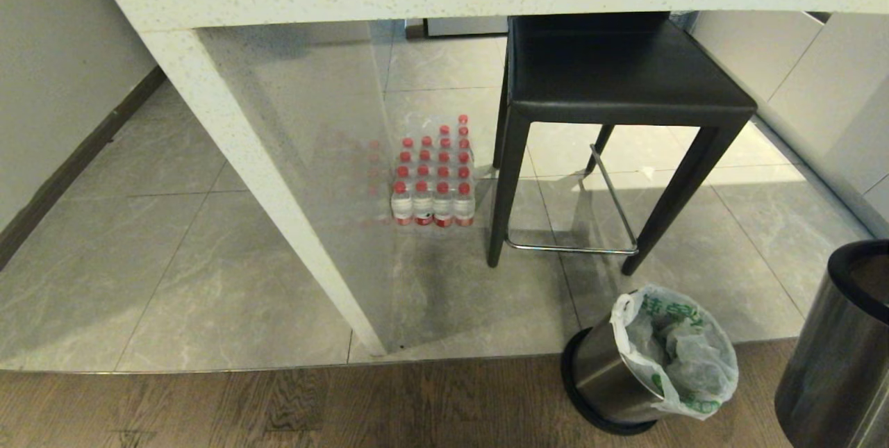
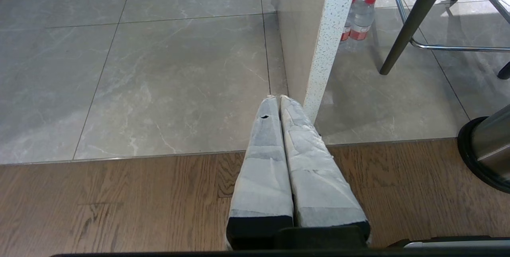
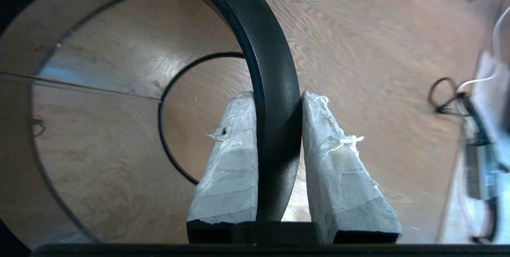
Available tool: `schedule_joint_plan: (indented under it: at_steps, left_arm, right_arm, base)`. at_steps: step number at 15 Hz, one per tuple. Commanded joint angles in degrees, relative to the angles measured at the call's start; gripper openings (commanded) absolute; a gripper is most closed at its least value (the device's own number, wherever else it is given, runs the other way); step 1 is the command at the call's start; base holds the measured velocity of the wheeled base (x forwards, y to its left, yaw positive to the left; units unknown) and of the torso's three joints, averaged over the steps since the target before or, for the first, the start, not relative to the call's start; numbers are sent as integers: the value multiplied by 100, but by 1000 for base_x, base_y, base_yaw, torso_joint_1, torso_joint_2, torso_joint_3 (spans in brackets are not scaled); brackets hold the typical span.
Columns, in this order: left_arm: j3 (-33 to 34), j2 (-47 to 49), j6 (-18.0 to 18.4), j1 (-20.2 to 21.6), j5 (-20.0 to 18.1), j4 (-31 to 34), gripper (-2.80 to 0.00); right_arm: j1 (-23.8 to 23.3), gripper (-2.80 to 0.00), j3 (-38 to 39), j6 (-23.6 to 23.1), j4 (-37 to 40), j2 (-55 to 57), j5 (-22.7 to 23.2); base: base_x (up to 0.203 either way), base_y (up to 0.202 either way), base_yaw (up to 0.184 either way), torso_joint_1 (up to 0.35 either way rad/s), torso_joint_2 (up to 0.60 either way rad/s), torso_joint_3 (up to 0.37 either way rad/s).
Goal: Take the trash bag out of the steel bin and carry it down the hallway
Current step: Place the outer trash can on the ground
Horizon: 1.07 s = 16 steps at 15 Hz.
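steel shell [image 1: 833, 358] rim pinched by right gripper [image 3: 279, 95]; left gripper [image 2: 279, 98] pressed together; trash bag [image 1: 677, 351] in steel bin [image 1: 604, 371].

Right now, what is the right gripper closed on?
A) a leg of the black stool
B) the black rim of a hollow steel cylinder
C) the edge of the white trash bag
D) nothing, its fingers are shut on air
B: in the right wrist view the right gripper clamps the black rim of a hollow steel cylinder, one finger inside and one outside; the trash bag sits untouched in the steel bin.
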Motion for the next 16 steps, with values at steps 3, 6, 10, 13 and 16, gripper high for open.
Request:
schedule_joint_plan:
  at_steps: [3,6,10,13,16]
  left_arm:
    - [0,-2,1,0,-2,4,-280]
    - [0,-2,1,0,7,-3,-280]
    - [0,-2,7,0,3,0,-280]
    - [0,-2,1,0,-2,4,-280]
    - [0,-2,9,0,6,3,-280]
  right_arm:
    - [-573,-280,-147,-78,-1807,2164,637]
    - [-784,-280,-469,-442,-3236,3527,1148]
    - [-989,-280,-1187,-1219,-4330,4839,1844]
    - [-1014,-280,-1710,-1385,-4661,5502,2062]
    - [-1042,-280,-1804,-1412,-4851,5824,2110]
  base:
    - [0,0,0,0,0,0]
    - [0,0,0,0,0,0]
    - [0,0,0,0,0,0]
    - [0,0,0,0,0,0]
    - [0,0,0,0,0,0]
